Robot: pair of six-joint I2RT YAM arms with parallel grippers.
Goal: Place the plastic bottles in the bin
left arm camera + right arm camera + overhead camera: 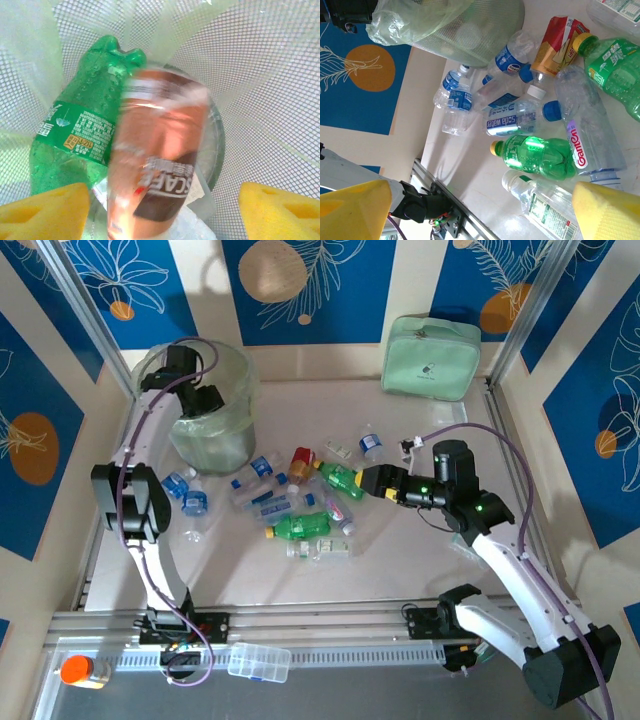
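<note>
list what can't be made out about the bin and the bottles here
- left wrist view: the orange-brown bottle is motion-blurred; its label is only partly readable, and whether it has landed is unclear
- left wrist view: the green bottle has its lower end behind a yellow finger pad
- top view: the bin has its contents hidden by the left end effector over its rim

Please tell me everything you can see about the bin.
The bin is a large round bucket, translucent grey-green with a fine mesh pattern, lined with a clear bag folded over its rim. It stands upright at the far left of the table. The left gripper hangs open over its mouth. Inside are a green bottle and a blurred orange-brown bottle.
</note>
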